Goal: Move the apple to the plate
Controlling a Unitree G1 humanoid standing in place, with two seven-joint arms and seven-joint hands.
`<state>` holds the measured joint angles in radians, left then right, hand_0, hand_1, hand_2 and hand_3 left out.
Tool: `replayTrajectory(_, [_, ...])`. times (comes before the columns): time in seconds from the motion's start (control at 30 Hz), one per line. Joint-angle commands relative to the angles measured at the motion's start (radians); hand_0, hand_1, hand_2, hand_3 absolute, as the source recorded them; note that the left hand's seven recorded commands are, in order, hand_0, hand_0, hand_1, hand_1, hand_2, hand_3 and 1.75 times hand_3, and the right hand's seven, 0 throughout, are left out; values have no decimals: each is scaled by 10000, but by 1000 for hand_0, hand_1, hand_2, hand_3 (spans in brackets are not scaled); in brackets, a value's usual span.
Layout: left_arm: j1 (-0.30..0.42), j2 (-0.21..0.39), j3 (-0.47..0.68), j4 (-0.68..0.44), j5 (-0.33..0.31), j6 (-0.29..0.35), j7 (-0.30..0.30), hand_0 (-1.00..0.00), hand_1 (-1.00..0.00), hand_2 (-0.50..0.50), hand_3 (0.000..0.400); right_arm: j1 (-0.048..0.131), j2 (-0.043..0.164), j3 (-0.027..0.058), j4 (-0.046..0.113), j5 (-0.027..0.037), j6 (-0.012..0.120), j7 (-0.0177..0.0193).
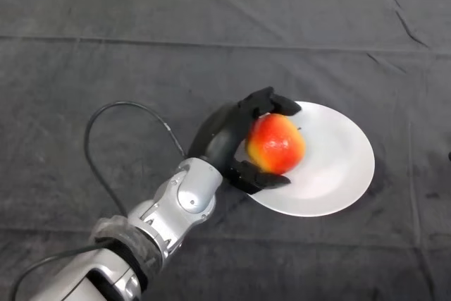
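Even soft light, faint glare on plate [338, 167]

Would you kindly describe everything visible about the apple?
The apple is red blending into yellow-orange, smooth and glossy, seemingly whole. It sits over the left part of the white plate, clasped by the black left hand, fingers curled over its top and under its near side. Whether it rests on the plate cannot be told.

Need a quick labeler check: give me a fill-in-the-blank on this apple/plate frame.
1. The left hand is curled round the ____.
2. The apple is over the white ____.
3. The plate lies on a dark ____.

Missing words: apple; plate; cloth
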<state>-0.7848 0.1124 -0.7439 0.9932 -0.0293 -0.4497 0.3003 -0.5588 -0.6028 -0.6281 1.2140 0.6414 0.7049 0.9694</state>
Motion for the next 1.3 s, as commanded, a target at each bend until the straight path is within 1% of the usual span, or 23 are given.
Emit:
replayTrajectory(0.03, [-584, 3, -305, 414, -231, -253, -63, 0, 0, 0, 0, 131, -186, -229, -84, -29, 40, 30])
replayTrajectory(0.33, [-760, 139, -581, 666, -676, -513, -229, 0, 0, 0, 0, 118, -198, -225, -50, -37, 39, 56])
replayTrajectory(0.53, [-1047, 465, -230, 731, -949, -632, -532, 0, 0, 0, 0, 111, -205, -223, -32, -43, 37, 70])
replayTrajectory(0.67, [-1217, 893, 247, 503, -1103, -677, -695, 0, 0, 0, 0, 107, -207, -221, -22, -47, 35, 78])
replayTrajectory(0.83, [-1164, 1559, 893, -68, -1204, -789, -683, 0, 0, 0, 0, 104, -208, -220, -16, -51, 32, 85])
replayTrajectory(1.13, [-777, 2993, 2304, -1057, -1419, -1085, -581, 0, 0, 0, 0, 105, -205, -217, -17, -58, 25, 89])
replayTrajectory(1.3, [-386, 3831, 3159, -1544, -1513, -1192, -398, 0, 0, 0, 0, 107, -202, -216, -23, -62, 21, 89])
